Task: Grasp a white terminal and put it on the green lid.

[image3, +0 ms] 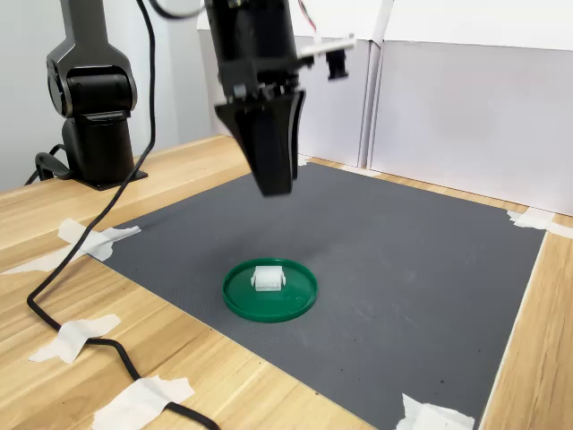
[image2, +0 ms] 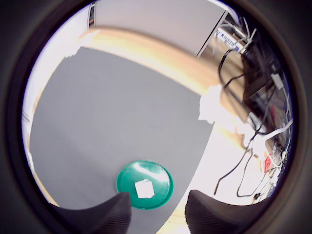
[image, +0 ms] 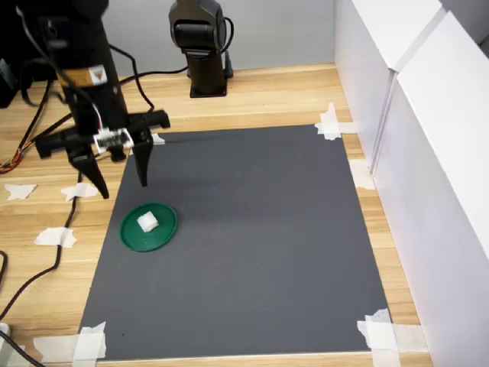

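While gripper [image: 122, 182] hangs open, empty: 1 white terminal [image: 147, 222] on 1 green lid [image: 162, 233].

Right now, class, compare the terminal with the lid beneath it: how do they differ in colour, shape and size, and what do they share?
Colour: the terminal is white; the lid is dark green.
Shape: the terminal is a small blocky piece; the lid is a flat round disc with a low rim.
Size: the terminal is far smaller, covering only the lid's middle.
Shared: both lie still on the grey mat, untouched by the open gripper above.

No legible text or labels.
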### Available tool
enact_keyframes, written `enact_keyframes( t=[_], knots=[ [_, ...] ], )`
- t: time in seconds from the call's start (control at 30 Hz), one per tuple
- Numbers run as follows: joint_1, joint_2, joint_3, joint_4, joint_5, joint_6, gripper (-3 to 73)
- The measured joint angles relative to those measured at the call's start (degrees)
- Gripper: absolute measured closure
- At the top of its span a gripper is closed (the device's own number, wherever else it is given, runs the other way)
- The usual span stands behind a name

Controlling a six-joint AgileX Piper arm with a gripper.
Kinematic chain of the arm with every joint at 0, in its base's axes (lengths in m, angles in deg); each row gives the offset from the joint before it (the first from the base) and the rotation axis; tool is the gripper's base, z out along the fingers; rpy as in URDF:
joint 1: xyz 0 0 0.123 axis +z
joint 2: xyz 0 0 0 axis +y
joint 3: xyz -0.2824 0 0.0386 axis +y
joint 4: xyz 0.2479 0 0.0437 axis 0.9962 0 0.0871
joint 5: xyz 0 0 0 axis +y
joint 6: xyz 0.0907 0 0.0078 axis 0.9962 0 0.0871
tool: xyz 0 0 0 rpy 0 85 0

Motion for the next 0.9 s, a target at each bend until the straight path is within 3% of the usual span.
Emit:
enact_keyframes(
  t=[0.2, 0.3, 0.6, 0.9],
  knots=[
    [0.0, -12.9, 5.8, 6.8, -3.2, 1.5, 60.6],
    [0.0, -19.2, 12.0, 8.8, -8.3, 4.4, 68.6],
    [0.0, -34.6, 33.2, 14.8, -24.6, 20.3, 71.1],
    [0.0, -42.6, 44.0, 13.1, -29.1, 23.5, 71.1]
  ],
)
